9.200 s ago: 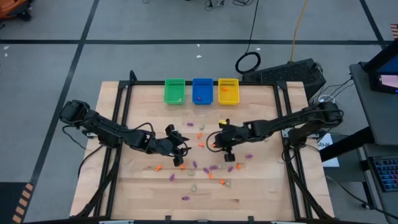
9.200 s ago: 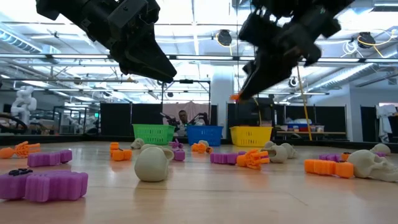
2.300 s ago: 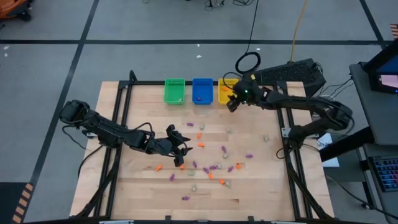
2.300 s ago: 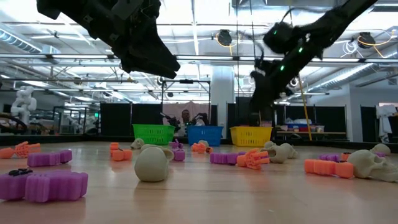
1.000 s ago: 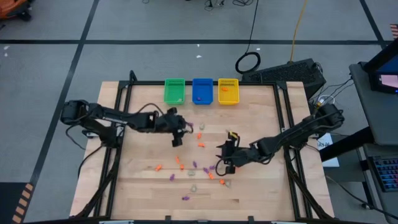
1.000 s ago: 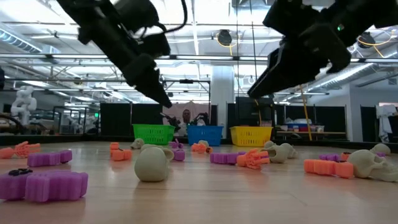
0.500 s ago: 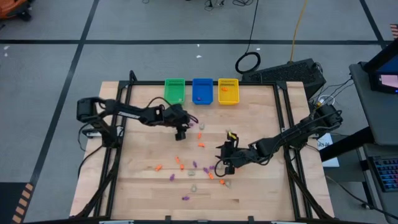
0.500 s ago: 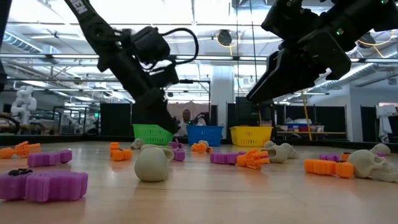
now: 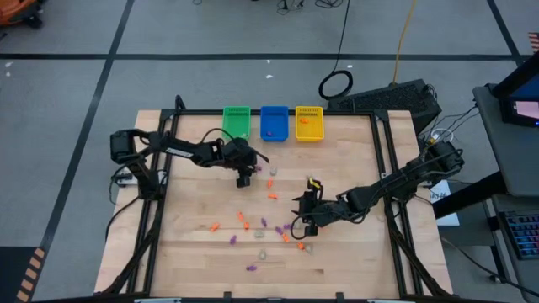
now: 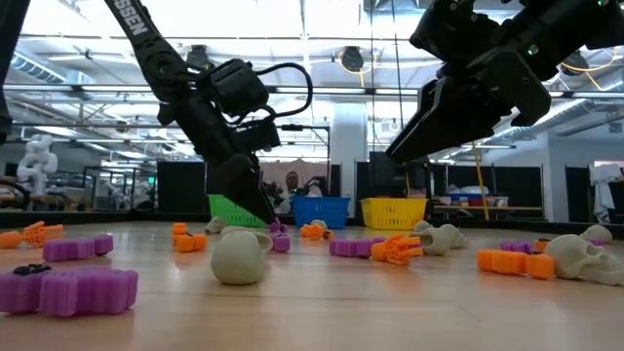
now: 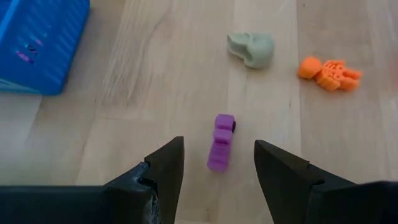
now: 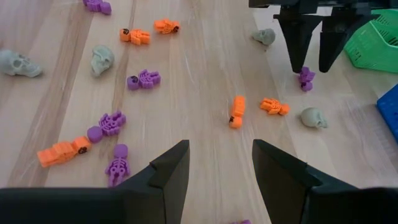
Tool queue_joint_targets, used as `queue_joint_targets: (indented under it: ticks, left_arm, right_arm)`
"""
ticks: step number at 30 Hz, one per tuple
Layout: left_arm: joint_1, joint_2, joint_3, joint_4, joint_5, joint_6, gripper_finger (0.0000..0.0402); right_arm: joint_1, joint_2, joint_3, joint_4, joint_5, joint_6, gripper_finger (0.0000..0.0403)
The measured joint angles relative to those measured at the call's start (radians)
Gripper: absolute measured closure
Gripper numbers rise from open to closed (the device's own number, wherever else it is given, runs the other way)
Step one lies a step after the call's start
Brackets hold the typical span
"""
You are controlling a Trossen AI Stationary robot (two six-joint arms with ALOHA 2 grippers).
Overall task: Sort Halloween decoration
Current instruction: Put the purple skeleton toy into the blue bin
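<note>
Left gripper [image 11: 219,163] swings in, now open over purple trinket [image 11: 220,141] near blue bin [image 11: 38,43] | pick looks imminent | right gripper [image 12: 219,165] open, empty, waiting mid-table

A robotics lab in a big industrial hall. The low view looks past the table [image 10: 322,302] to exposed ceiling trusses and strip lights [image 10: 322,93], dark partition panels [image 10: 180,187] along the far wall, a white humanoid figure [image 10: 37,156] at the far left and a seated person [image 10: 286,183]. From above, the grey floor [image 9: 67,93] carries black tape lines, loose cables [image 9: 337,84] and, at right, a keyboard [image 9: 522,231].
</note>
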Motion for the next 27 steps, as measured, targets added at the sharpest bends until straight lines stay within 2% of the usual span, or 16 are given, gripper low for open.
queue_joint_targets:
  ticks: [20, 27]
  left_arm:
    - [0.0, 0.067, 0.0, 0.073, 0.015, 0.016, 0.0211]
    - [-0.002, 0.068, 0.0, 0.071, -0.003, 0.016, 0.0276]
  right_arm:
    - [0.0, 0.0, 0.0, 0.0, 0.0, 0.0, 0.0239]
    - [0.0, 0.0, 0.0, 0.0, 0.0, 0.0, 0.0239]
